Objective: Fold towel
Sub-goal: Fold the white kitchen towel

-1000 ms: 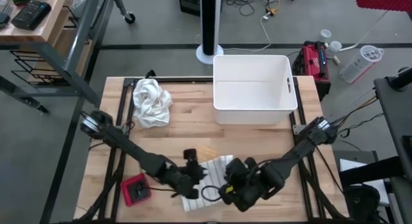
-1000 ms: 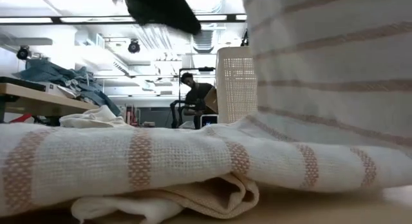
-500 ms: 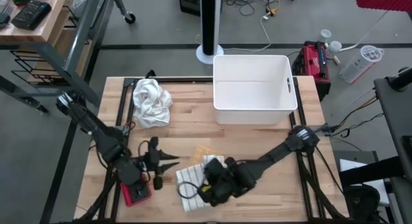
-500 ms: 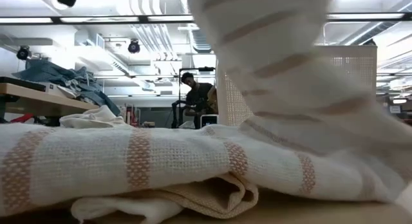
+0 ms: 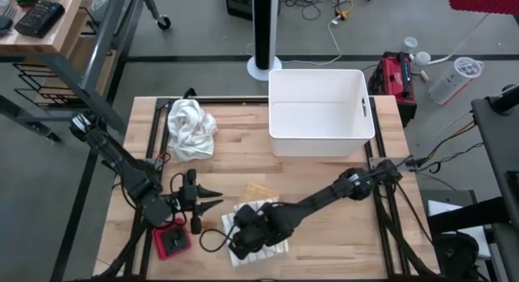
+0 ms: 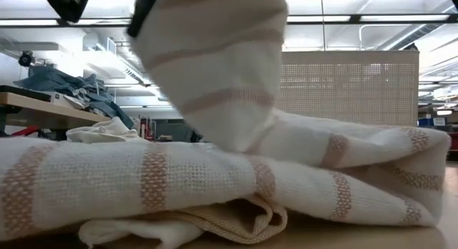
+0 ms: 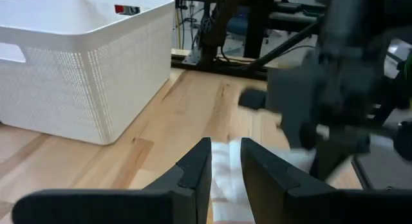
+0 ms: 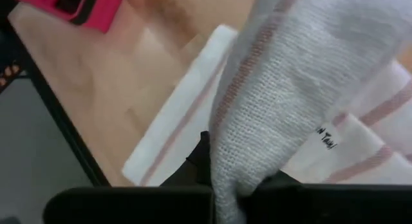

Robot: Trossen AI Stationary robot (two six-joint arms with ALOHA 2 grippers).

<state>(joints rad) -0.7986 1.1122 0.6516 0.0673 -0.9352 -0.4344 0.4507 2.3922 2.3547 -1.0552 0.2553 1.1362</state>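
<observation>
From above, you have a pale plank table (image 5: 324,173) on a dark frame, on grey floor. The white bin (image 5: 320,112) is your landmark: a rectangular plastic tub at the table's far edge. Left of the bin lies a crumpled white cloth (image 5: 190,130). In front of the bin, near the table's front edge, is the towel (image 5: 261,233), white with faint stripes and partly folded. The right gripper (image 5: 243,233) sits over the towel's left end. The left gripper (image 5: 212,198) waits further left of the towel, above a red block (image 5: 172,240). Half a second ago the right gripper was nearer the bin's side of the towel; the left arm has barely shifted.

At table height, you see coarse woven towel (image 6: 215,184) with tan stripes filling the frame, a lifted flap hanging from the top. The bin's perforated wall (image 6: 351,84) is behind it, under ceiling lights. The flap has swung leftward since.

Left wrist: your fingers (image 7: 193,172) stand slightly apart, holding nothing; beyond are the towel (image 7: 225,166), the bin (image 7: 84,63) and the other arm.

Right wrist: your fingers are clamped on a fold of towel (image 8: 290,102), above wood and the red block (image 8: 71,5).
</observation>
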